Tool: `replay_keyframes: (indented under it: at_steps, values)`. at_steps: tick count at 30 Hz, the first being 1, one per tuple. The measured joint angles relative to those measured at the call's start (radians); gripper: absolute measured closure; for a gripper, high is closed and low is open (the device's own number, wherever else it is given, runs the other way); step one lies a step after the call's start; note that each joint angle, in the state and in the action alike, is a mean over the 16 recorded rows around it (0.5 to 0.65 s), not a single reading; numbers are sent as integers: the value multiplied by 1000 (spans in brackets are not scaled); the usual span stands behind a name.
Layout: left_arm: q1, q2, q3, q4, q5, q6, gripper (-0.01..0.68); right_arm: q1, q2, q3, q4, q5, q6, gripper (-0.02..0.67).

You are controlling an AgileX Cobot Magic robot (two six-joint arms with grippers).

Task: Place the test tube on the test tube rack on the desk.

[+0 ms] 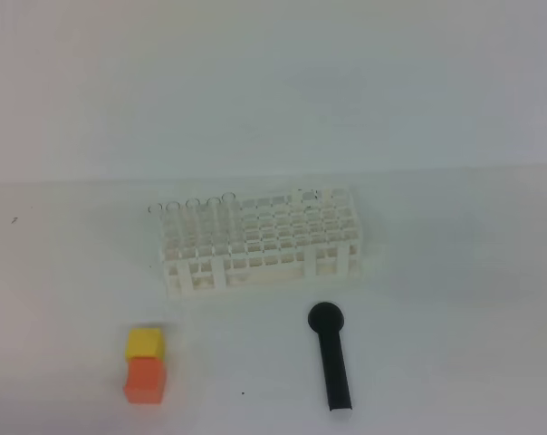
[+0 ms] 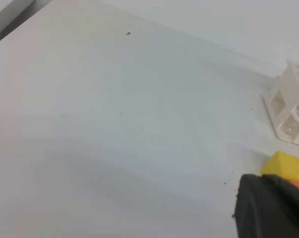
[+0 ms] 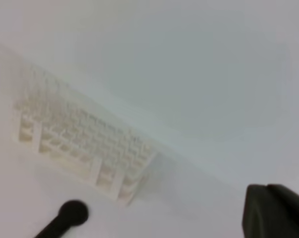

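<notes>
The white test tube rack (image 1: 260,240) stands on the desk (image 1: 436,272) at mid-table. Several clear test tubes (image 1: 192,217) stand upright in its left end, their rims showing along the back row. The rack's end also shows in the left wrist view (image 2: 290,99), and the whole rack shows blurred in the right wrist view (image 3: 85,144). Neither arm appears in the exterior view. A dark part of my left gripper (image 2: 271,208) fills its view's lower right corner, and my right gripper (image 3: 275,210) does the same. Both are shut, with nothing seen in them.
A black round-headed stick (image 1: 332,358) lies in front of the rack, and its head shows in the right wrist view (image 3: 70,215). A yellow block (image 1: 145,343) touches an orange block (image 1: 147,379) at front left. The yellow block (image 2: 288,166) sits just beyond my left gripper.
</notes>
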Motion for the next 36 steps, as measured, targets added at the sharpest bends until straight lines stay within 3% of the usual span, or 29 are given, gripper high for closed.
replay_keyframes:
  at_steps: [7, 16, 25, 36]
  values:
    - [0, 0, 0, 0, 0, 0, 674, -96, -144, 214, -8, -108, 72, 650]
    - [0, 1, 0, 0, 0, 0, 674, -310, -438, 490, -13, -191, 155, 650]
    - [0, 2, 0, 0, 0, 0, 674, -452, -609, 585, -48, -29, 203, 650]
    - [0, 2, 0, 0, 0, 0, 674, -473, -632, 586, -80, 154, 220, 650]
